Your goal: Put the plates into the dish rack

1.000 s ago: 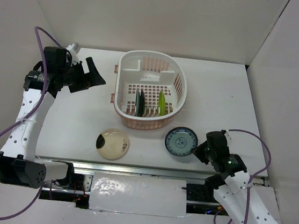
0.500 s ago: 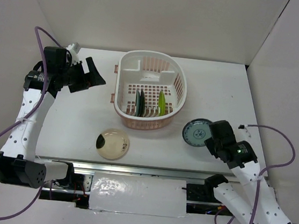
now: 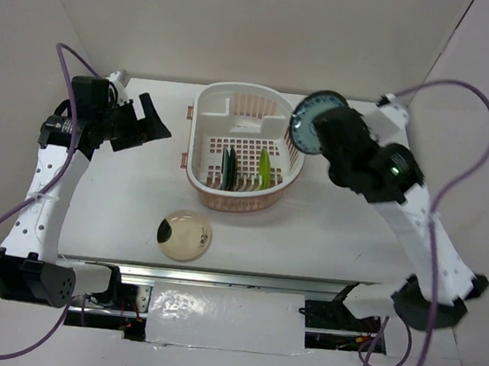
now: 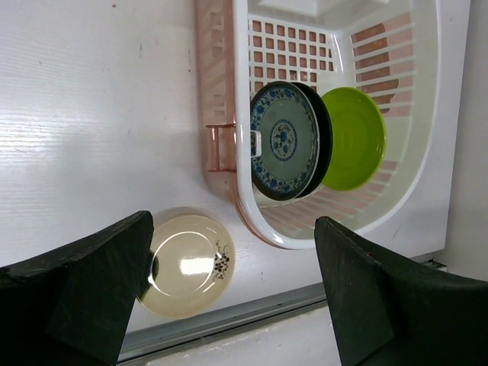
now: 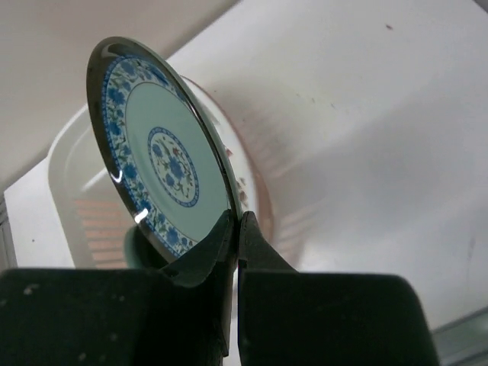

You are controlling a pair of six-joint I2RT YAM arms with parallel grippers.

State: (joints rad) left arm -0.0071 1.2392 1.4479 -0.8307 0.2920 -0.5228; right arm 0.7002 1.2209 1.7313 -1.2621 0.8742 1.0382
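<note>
Aloft, right gripper (image 5: 235,223) pinching teal-blue plate (image 5: 164,164)

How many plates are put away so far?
Three stand in the dish rack: a patterned plate, black plate, green plate. The right gripper holds another blue plate near its rim. The tan plate lies on the table.
</note>
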